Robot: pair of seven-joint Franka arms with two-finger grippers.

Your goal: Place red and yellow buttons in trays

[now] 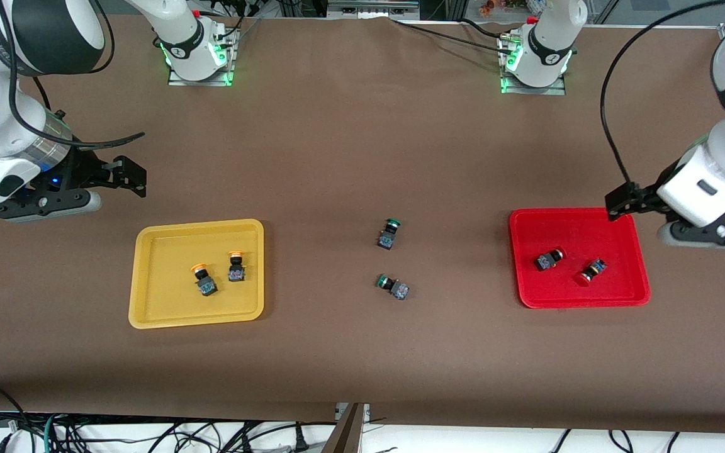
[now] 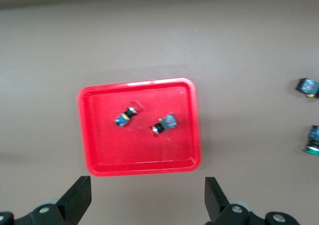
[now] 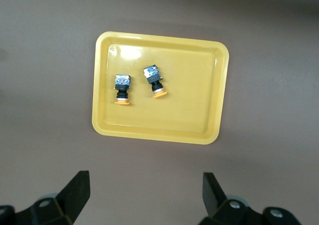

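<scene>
Both grippers hang wide open and empty: the right gripper [image 1: 129, 179] above the table beside the yellow tray [image 1: 148, 314], the left gripper [image 1: 620, 204] over the red tray's [image 1: 526, 296] rim. Two yellow buttons [image 1: 205, 280] lie in the yellow tray, two red buttons [image 1: 591, 272] in the red one. Two green-capped switches [image 1: 393, 286] lie between the trays.

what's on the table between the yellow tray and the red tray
Two green-capped buttons lie on the bare table between the yellow tray and the red tray, one nearer the front camera. The front view shows it.
</scene>
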